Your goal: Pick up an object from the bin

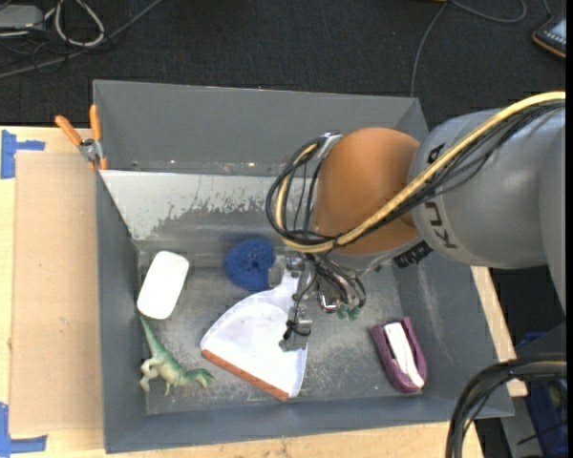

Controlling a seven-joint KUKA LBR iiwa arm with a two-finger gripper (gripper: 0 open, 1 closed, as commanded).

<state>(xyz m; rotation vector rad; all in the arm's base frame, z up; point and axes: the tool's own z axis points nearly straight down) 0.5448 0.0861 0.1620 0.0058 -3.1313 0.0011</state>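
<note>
The gripper (295, 328) hangs low over the right edge of the white wedge (251, 340), which lies flat on the floor of the bin (267, 132), front of centre. Whether the gripper is wide or narrow cannot be told; wrist cables hide its mouth. The wedge is a thin, slice-shaped slab with a matt white top and an orange band along its front edge. It looks like foam or soft plastic, so it will probably flex. A flat slab offers little to pinch from above. Judged best: close across the raised right edge or the pointed corner, press down lightly, and lift straight. Keep clear of the fuzzy blue ball (249, 262) just behind. The smooth white oval (163, 284), the green dinosaur (169, 369) and the purple-and-white piece (399, 355) lie well apart.
</note>
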